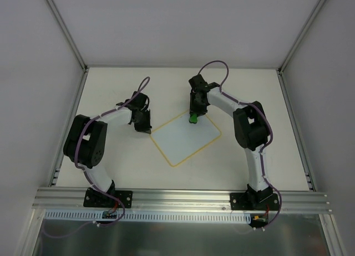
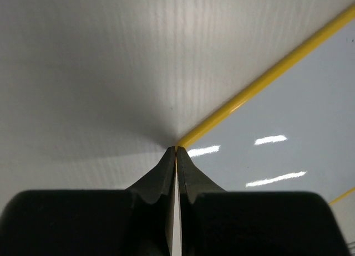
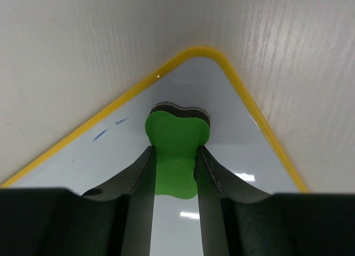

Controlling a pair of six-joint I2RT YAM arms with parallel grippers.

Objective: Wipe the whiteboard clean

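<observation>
The whiteboard (image 1: 183, 139) lies flat mid-table, turned like a diamond, with a yellow rim. Its face looks wiped plain in the top view. In the right wrist view two small blue marks (image 3: 100, 135) sit near the left rim of the board (image 3: 238, 145). My right gripper (image 1: 193, 115) is shut on the green eraser (image 1: 193, 119) at the board's far corner. There the eraser (image 3: 176, 131) rests on the face between my fingers (image 3: 175, 150). My left gripper (image 1: 143, 124) is shut, its tips (image 2: 176, 149) at the board's left rim (image 2: 260, 81).
White walls enclose the table on three sides, with metal posts (image 1: 64, 29) at the back corners. An aluminium rail (image 1: 177, 198) runs along the near edge by the arm bases. Bare table (image 1: 249, 90) surrounds the board.
</observation>
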